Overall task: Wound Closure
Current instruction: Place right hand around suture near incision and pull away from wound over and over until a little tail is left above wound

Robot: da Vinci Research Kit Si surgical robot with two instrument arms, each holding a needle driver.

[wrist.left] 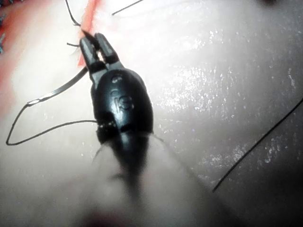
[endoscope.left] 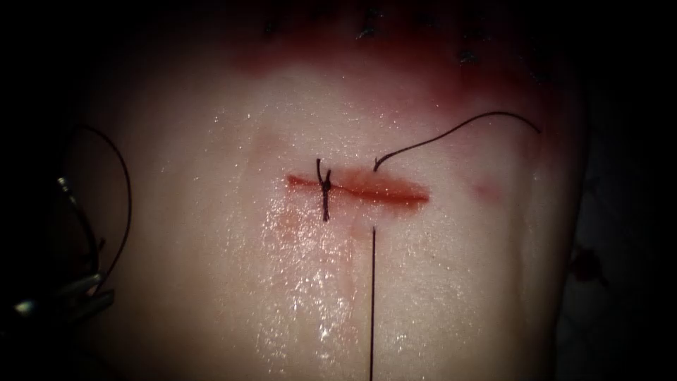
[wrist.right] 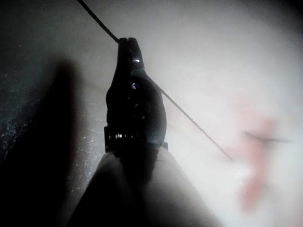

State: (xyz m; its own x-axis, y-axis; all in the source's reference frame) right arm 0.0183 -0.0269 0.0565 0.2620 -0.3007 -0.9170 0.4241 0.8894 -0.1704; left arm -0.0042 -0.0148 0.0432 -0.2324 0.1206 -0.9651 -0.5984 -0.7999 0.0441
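Your right tool clamped on thread, which runs straight off tissue's front edge. Your left tool slightly parted, gripping nothing, thread beside it. Needle lies loose at tissue's left edge, not in tissue. Knot sits across cut, left end.

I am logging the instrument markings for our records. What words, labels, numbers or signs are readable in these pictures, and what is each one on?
"is": raised letters on the black rounded wrist body of the left arm's tool, seen in the left wrist view at; further marks above them are too blurred to read.
No readable marking on the dark right arm's tool, the pale glistening tissue, its red cut, or the thin dark thread.
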